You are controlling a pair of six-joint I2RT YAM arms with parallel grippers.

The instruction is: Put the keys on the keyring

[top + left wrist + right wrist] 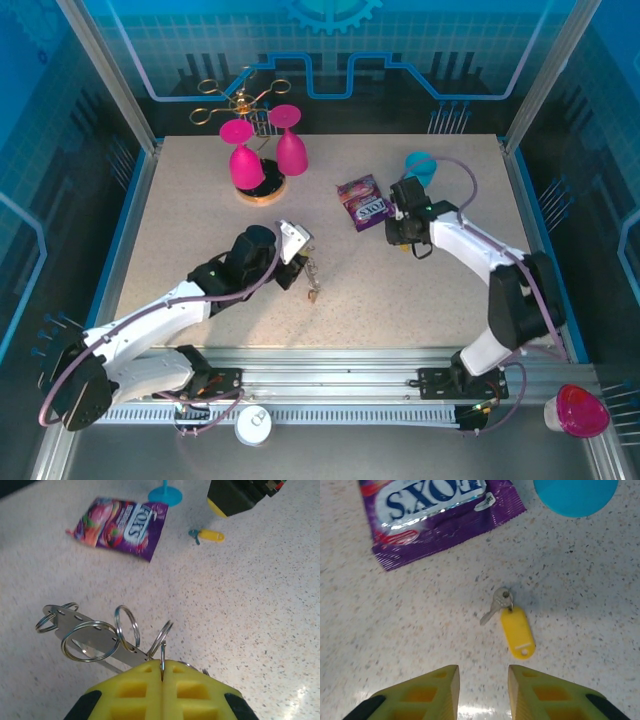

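Observation:
My left gripper (162, 667) is shut on one thin ring of the keyring (90, 635), a flat metal strip carrying several split rings. In the top view the keyring (312, 282) dangles just right of the left gripper (296, 252), near the table's middle. A small silver key (496, 606) joined to a yellow plastic tag (518, 631) lies flat on the table. My right gripper (481, 680) hovers just short of it, open, with nothing between its fingers. In the left wrist view the same yellow-tagged key (210, 535) lies under the right gripper (235, 495).
A purple candy packet (362, 201) lies left of the right gripper (400, 232). A blue goblet (420, 165) stands just behind it. Two pink goblets (245, 160) hang from a gold wire rack (243, 95) at the back left.

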